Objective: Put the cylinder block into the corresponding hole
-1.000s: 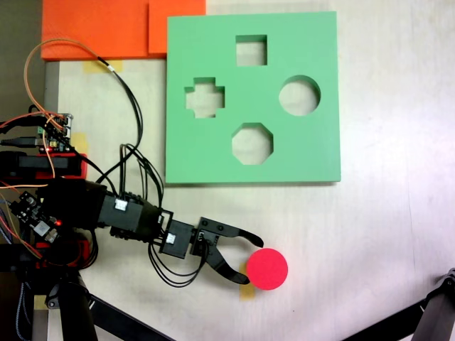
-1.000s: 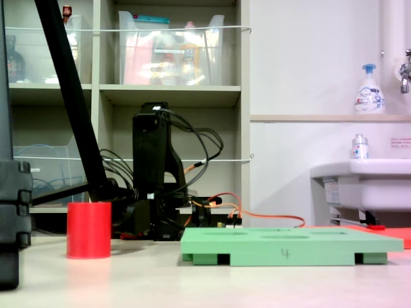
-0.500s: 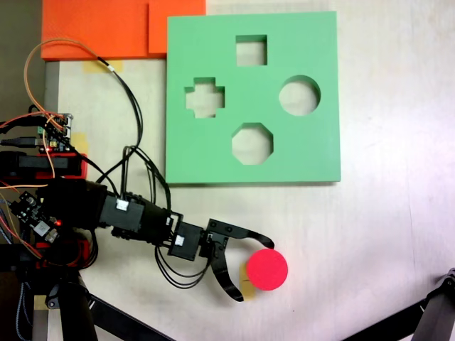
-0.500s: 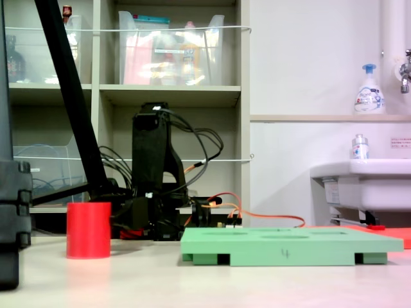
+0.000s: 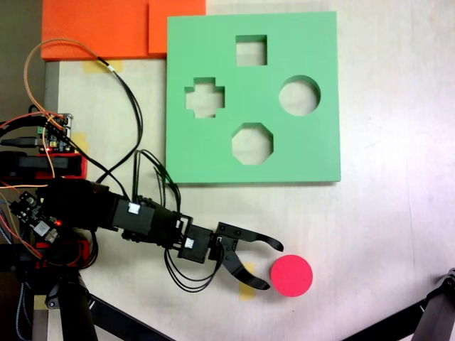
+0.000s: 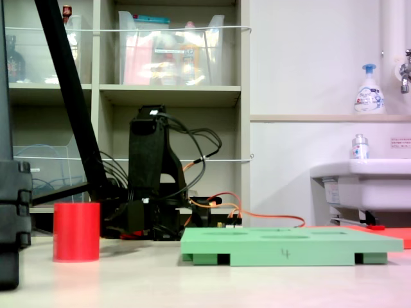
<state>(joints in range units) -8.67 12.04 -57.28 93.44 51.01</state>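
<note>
A: Pale tabletop [image 5: 384, 213] is carrying everything; noting items from the near edge outward in the side-on fixed view.

B: Nearest is the cylinder block [image 6: 76, 231], standing upright on the table, well left of the green foam board [image 6: 292, 244]. From above it is showing as a red disc [image 5: 291, 275] near the lower edge, well apart from the board [image 5: 213, 153].

A: Gripper?

B: The gripper [image 5: 273, 266] is lying low over the table, reaching toward the block. Its jaws are spread in a wide V and are holding nothing. Upper tip is sitting just beside the block's upper-left edge; lower tip is just left of it. Whether either is touching, I cannot tell.

A: Target?

B: The corresponding hole [image 5: 299, 95] is lying at the board's right side, unfilled, with an octagonal cutout [image 5: 252, 143], cross cutout [image 5: 205, 97] and square cutout [image 5: 251, 50] around it.

A: Farther back?

B: Orange foam sheets [image 5: 106, 28] are sitting past the board's corner. Shelving [image 6: 160, 96] and a sink [image 6: 363, 186] are standing behind.
</note>
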